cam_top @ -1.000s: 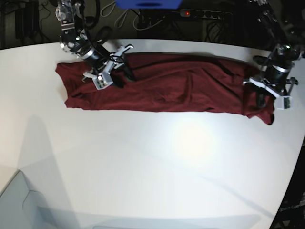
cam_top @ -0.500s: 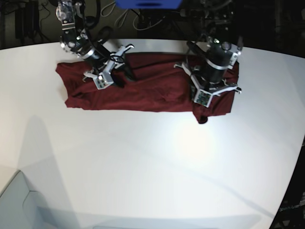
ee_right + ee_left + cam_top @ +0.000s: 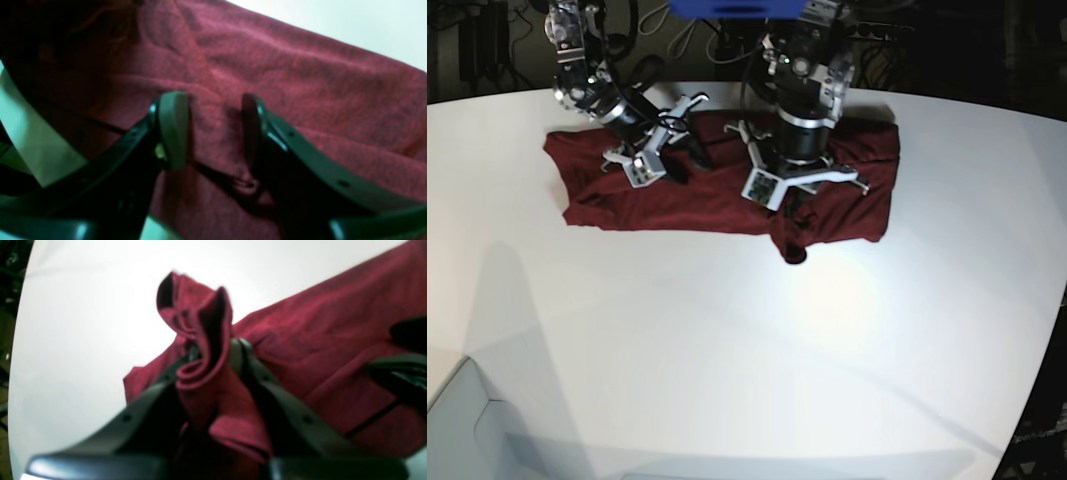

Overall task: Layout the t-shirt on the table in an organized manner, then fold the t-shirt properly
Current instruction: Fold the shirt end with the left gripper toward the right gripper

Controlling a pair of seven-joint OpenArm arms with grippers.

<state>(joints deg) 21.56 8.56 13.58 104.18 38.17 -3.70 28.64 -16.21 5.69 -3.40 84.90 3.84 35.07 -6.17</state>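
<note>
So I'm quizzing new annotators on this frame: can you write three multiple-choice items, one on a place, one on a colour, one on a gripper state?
1. Where does the right gripper sit?
A. over the shirt's end on the base view's left
B. off the table
C. beside the shirt on bare tabletop

2. What colour is the shirt?
A. navy
B. dark maroon red
C. white

3. What is the left gripper doing?
A. hanging open above bare table
B. holding a cable
C. pinching a bunch of shirt fabric

Answers:
1 A, its fingers stand over red cloth.
2 B, the same in all views.
3 C, the left wrist view shows cloth bunched between the closed fingers.
</note>
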